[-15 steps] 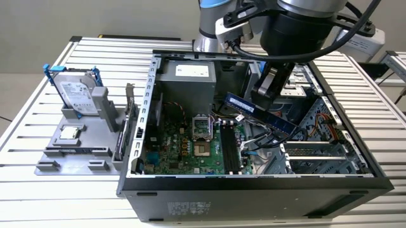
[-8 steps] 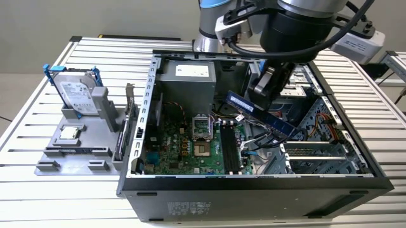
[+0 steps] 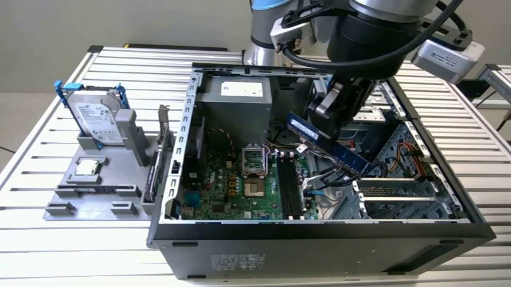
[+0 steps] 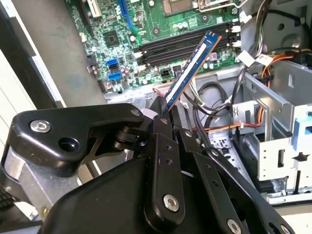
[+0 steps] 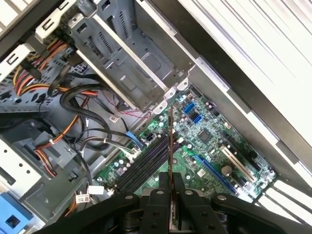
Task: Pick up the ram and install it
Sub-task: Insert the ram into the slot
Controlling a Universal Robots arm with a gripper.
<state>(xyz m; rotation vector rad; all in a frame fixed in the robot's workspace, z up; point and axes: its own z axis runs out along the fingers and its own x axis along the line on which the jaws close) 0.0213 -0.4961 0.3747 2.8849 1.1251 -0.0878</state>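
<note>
1. Ram (image 3: 349,158) is hanging in the air, clamped near its middle by the gripper (image 3: 331,122), whose fingers are pressing together on the stick's flat faces.
2. In both wrist views the bluish stick (image 4: 191,68) is reaching out from the fingertips toward the green motherboard (image 4: 146,29). In the first wrist view it is showing edge-on as a thin line (image 5: 170,141).
3. In the exterior view it is hovering tilted inside the open computer case (image 3: 319,230), up and to the right of the motherboard's black slots (image 3: 289,191). It appears to be touching neither the board nor the cables beside it.
4. In the second wrist view one end is pointing at the row of slots (image 4: 180,46). I cannot tell whether it is lining up with any one slot.
5. Judging from this, the pickup is done and the stick is hanging mostly beside the board. The install is not yet done, as the slots (image 5: 144,163) are all looking empty and nothing is seated in them.
6. On the table (image 3: 48,239), well apart toward the exterior view's left, a gray fixture (image 3: 96,200) is holding the hard drive (image 3: 96,116) and the square processor chip (image 3: 86,168).
</note>
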